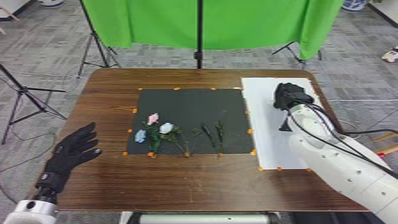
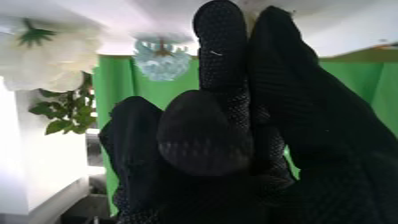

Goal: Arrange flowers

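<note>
Flowers (image 1: 167, 128) lie on the black mat (image 1: 187, 102), stems toward the robot, blooms away. The left hand (image 1: 69, 156) is wide; I can't quite tell the right hand's (image 1: 290, 95) grip. Green cloth (image 1: 155, 27) hangs behind.

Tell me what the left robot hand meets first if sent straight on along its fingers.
The way looks free in the head view: the left robot hand would probably pass over the table, then over the dark mat; its height is unclear.
</note>
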Controlling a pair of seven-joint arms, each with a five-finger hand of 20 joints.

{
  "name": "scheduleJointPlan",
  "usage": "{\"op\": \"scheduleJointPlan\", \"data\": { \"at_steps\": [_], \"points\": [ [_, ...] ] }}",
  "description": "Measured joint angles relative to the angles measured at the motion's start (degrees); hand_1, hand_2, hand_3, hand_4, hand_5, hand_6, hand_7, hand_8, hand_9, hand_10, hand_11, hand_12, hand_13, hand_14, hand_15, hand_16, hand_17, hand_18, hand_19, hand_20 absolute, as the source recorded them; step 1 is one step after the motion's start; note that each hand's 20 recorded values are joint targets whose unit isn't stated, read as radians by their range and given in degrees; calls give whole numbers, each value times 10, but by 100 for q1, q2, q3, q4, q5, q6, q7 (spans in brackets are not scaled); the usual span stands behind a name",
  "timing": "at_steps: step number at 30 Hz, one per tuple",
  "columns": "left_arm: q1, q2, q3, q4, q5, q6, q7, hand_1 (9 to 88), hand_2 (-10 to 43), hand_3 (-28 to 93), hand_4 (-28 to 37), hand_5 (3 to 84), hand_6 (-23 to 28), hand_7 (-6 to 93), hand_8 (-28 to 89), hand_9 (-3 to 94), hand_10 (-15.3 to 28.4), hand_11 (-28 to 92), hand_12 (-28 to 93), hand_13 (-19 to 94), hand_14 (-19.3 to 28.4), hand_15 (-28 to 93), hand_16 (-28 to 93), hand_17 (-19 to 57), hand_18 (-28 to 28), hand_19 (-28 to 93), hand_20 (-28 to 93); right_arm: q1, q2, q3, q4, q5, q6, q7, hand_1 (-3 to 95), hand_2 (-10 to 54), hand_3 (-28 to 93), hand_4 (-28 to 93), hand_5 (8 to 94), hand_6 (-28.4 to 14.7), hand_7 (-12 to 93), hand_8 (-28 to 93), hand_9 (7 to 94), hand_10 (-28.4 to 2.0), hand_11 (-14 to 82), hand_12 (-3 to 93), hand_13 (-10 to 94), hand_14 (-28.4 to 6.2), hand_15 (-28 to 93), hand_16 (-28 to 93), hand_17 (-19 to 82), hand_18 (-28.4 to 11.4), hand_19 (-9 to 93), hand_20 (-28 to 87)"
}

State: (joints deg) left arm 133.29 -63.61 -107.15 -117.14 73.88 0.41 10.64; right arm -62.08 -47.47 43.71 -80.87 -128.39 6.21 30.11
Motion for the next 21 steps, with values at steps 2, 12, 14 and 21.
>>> {"op": "scheduleJointPlan", "data": {
  "at_steps": [2,12,14,21],
  "points": [
    [0,-2,0,0,0,0,1,420,-95,601,-82,297,21,137,-74,296,91,146,156,298,138,150,33,72,115,53,199,4,0,-110,26,0,266,-1,596,-95,592,-202,790,11,265,67,910,-71,111,453,899,-15,657,359,627,-150,932,620],
    [29,-12,-21,-7,0,2,-3,415,-95,601,-79,297,21,133,-72,296,91,145,157,298,139,150,34,71,115,53,199,-74,249,-43,-870,33,720,-87,590,-95,600,-199,790,12,264,80,912,-74,109,467,897,-12,656,368,627,-148,932,627],
    [37,-12,-33,-8,0,1,-4,415,-95,598,-79,297,21,131,-72,296,91,143,157,297,140,151,35,71,115,53,199,-44,297,-11,-1192,101,801,-226,585,-95,605,-201,782,15,271,82,908,-75,109,472,889,-12,659,372,621,-147,932,629],
    [55,-12,-57,-11,-2,-4,-19,401,-95,600,-73,296,17,127,-69,298,93,141,158,297,140,149,37,69,116,53,200,544,120,-501,-1808,610,655,-1327,564,-95,634,-223,777,24,287,71,898,-72,107,471,880,-12,659,370,611,-141,932,622]
  ]
}}
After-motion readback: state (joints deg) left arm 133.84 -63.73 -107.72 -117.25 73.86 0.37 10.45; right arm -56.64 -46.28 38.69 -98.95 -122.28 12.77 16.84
